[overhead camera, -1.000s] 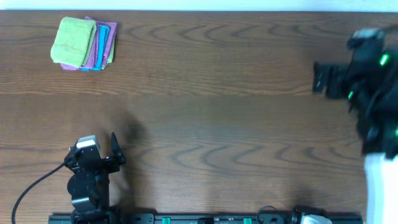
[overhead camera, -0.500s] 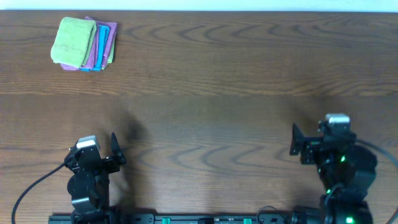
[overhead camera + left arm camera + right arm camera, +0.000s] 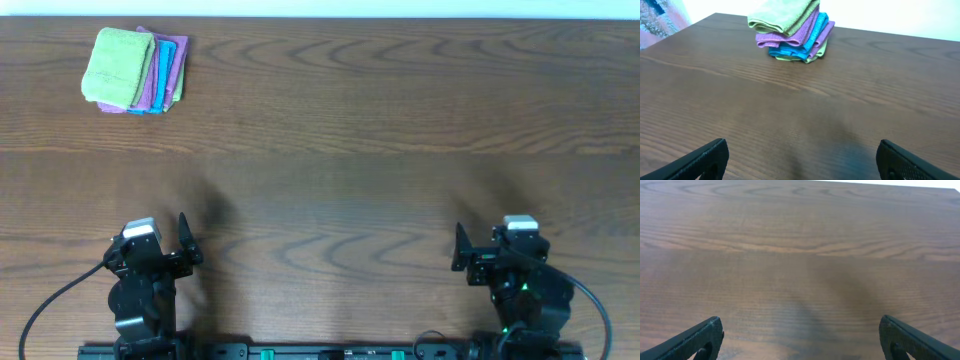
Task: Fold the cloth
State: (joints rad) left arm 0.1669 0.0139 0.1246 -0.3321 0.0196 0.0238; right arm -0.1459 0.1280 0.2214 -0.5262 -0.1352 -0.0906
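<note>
The lime-green cloth (image 3: 120, 65) lies folded on top of a small stack at the far left corner of the table. It also shows at the top of the left wrist view (image 3: 785, 15); I see no white tag. My left gripper (image 3: 150, 242) is open and empty near the front left edge, far from the cloth, with its fingers wide apart in the left wrist view (image 3: 800, 160). My right gripper (image 3: 503, 252) is open and empty near the front right edge, over bare wood in the right wrist view (image 3: 800, 337).
A purple cloth (image 3: 176, 52) and a turquoise cloth (image 3: 164, 72) lie folded under the green one, as the left wrist view shows for the purple (image 3: 790, 37) and the turquoise (image 3: 790, 51). The brown wooden table (image 3: 350, 150) spans the view.
My right arm has swung from the far right side of the table down to the front right edge. The left arm and the cloth stack have not moved.
</note>
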